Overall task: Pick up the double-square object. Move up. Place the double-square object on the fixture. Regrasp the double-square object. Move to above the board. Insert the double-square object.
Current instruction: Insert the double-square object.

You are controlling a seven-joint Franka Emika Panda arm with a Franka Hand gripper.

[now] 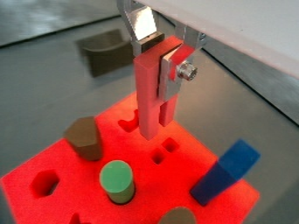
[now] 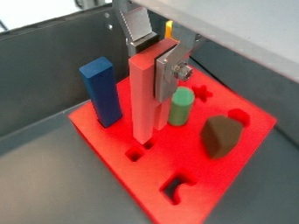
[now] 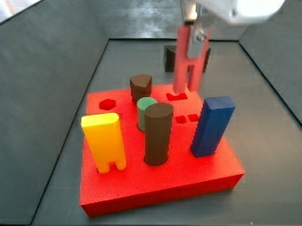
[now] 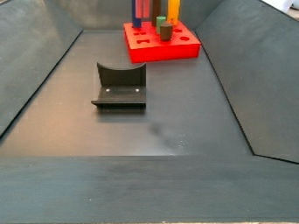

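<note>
In both wrist views my gripper [image 1: 158,61] [image 2: 156,59] is shut on the double-square object [image 1: 153,92] [image 2: 142,101], a slim salmon-red bar held upright near its top. The bar hangs over the bright red board [image 1: 59,171] [image 2: 239,188], its lower end close to small cut-out holes [image 1: 166,147]. I cannot tell whether it touches the board. A side view shows the bar [image 3: 186,64] over the board's far part [image 3: 165,190]. The dark fixture [image 4: 119,87] stands apart from the board on the floor, with nothing on it.
Pegs stand on the board around the bar: a blue block [image 2: 100,90], a green cylinder [image 2: 181,107], a brown peg [image 2: 219,136], a yellow notched block [image 3: 104,141] and a tall brown peg [image 3: 157,134]. Sloped grey walls [image 4: 41,79] ring the floor.
</note>
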